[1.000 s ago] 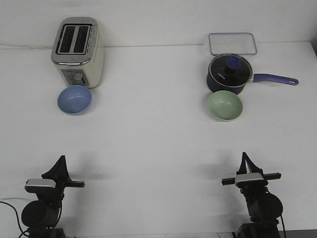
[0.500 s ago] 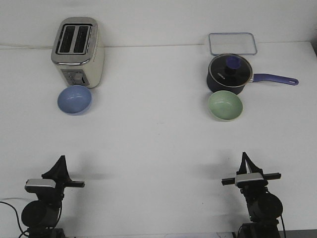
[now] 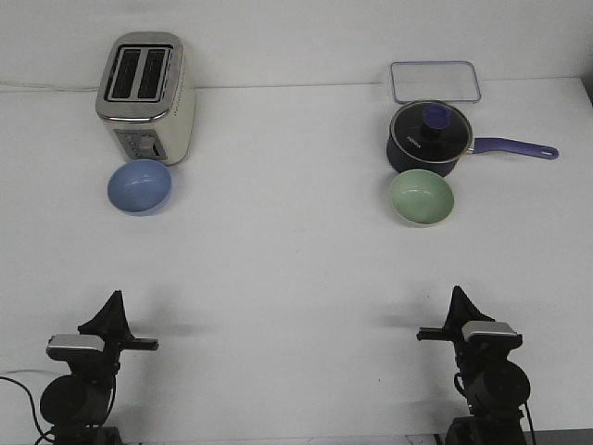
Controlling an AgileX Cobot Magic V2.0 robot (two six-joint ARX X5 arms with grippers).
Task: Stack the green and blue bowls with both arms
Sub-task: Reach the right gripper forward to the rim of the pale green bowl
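The blue bowl (image 3: 140,186) sits upright on the white table at the far left, just in front of a toaster. The green bowl (image 3: 421,198) sits upright at the far right, just in front of a dark navy saucepan. Both bowls look empty. My left gripper (image 3: 113,303) is low at the near left edge, far from the blue bowl, its fingers together at the tip. My right gripper (image 3: 457,298) is low at the near right edge, well in front of the green bowl, its fingers also together. Neither holds anything.
A cream and chrome toaster (image 3: 145,96) stands behind the blue bowl. A navy saucepan (image 3: 429,138) with a lid has its handle pointing right. A clear rectangular lid or tray (image 3: 435,82) lies at the back. A black cable (image 3: 18,394) runs by the left arm's base.
The right arm's wrist has turned a little to the right at the near edge. The left arm and both bowls have not moved.
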